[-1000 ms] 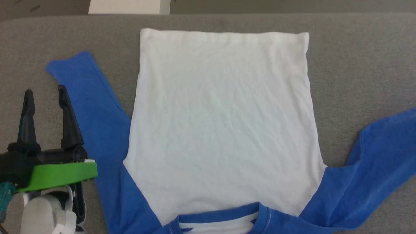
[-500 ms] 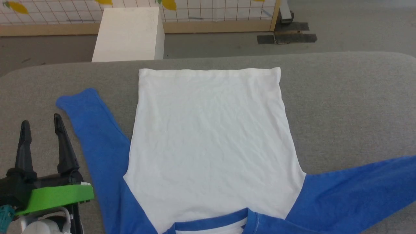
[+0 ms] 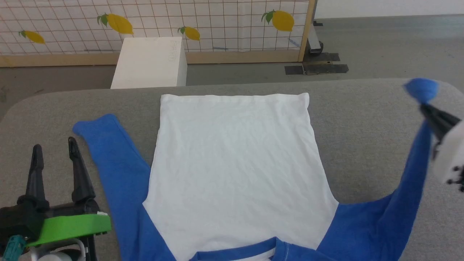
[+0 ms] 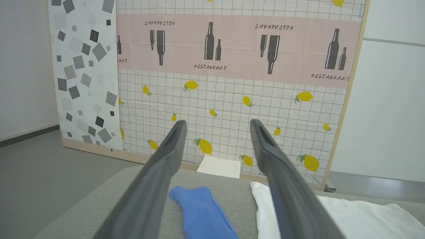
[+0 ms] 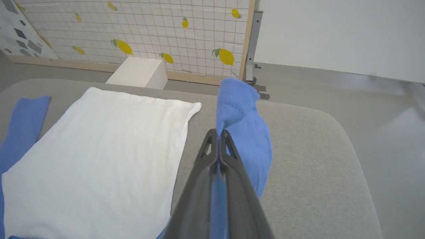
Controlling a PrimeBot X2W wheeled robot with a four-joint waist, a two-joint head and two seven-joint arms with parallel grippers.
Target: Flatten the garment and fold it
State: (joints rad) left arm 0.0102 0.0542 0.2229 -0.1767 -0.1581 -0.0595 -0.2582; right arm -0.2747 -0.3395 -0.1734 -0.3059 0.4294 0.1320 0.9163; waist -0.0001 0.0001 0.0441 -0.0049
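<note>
The garment (image 3: 235,163) lies flat on the grey table, white body spread out with its hem toward the far edge and its blue neckband near me. Its left blue sleeve (image 3: 108,156) rests flat beside my left gripper (image 3: 55,146), which is open and empty over the table; the same sleeve's cuff (image 4: 199,205) shows between its fingers. My right gripper (image 3: 426,108) is shut on the right blue sleeve (image 3: 413,174) near the cuff and holds it lifted off the table; the cuff (image 5: 237,99) sticks up past the pinched fingertips, and the gripper (image 5: 217,132) shows shut there.
The grey padded table (image 3: 362,119) has rounded far corners and bare room to the right of the garment. Beyond its far edge stand a white box (image 3: 148,63) on the floor and a lemon-patterned screen (image 3: 217,25) with a wooden frame.
The head camera has tilted up, bringing the floor and screen into view. The right sleeve, lying out to the right before, now hangs raised from my right gripper.
</note>
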